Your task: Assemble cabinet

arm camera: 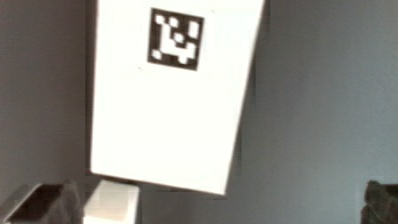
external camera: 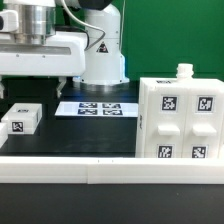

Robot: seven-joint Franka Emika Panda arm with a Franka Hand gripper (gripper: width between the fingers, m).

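The cabinet (external camera: 180,122) stood on the black tabletop (external camera: 95,135) at the right of the exterior frame, its tagged face toward the camera. A small white tagged panel (external camera: 22,120) lay at the left, under the arm. The marker board (external camera: 97,108) lay near centre. The wrist view showed the pincer (arm camera: 215,199) spread wide apart above the panel.
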